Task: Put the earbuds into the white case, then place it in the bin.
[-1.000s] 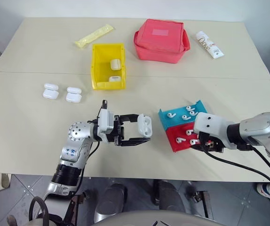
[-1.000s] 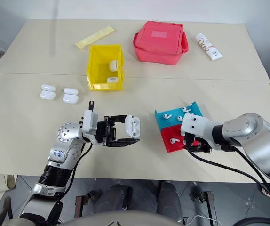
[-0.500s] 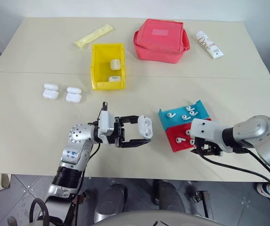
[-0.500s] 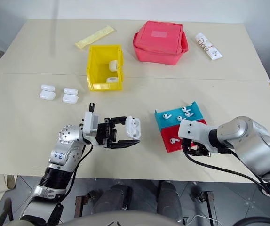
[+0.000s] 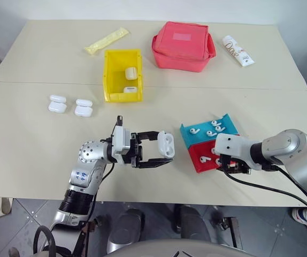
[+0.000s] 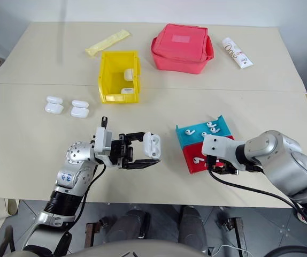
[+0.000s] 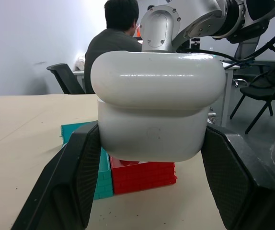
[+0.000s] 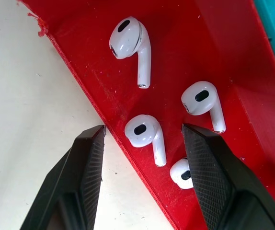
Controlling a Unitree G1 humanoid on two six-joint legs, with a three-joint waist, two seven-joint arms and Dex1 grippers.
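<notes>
My left gripper [image 5: 161, 152] is shut on a white case [image 5: 166, 143], held level above the middle of the table; the case [image 7: 156, 110] sits between both black fingers. Its upward face shows two dark hollows. My right gripper [image 8: 143, 130] stands open, pointing down over the near edge of the red tray [image 5: 200, 162]. One of the earbuds [image 8: 149, 139] lies between its fingers, and others [image 8: 202, 98] lie close by in the same tray. The yellow bin [image 5: 110, 75] stands at the back with two cases [image 5: 130, 72] inside.
A blue tray [image 5: 224, 120] with several earbuds adjoins the red one. Two more white cases [image 5: 57, 103] [image 5: 83, 107] lie at the left. A pink-red pouch [image 5: 183, 45], a white tube [image 5: 237, 50] and a yellow packet [image 5: 106, 40] lie along the back.
My right wrist has turned slightly over the red tray's near edge, and its forearm has swung. The left gripper and its case have stayed put.
</notes>
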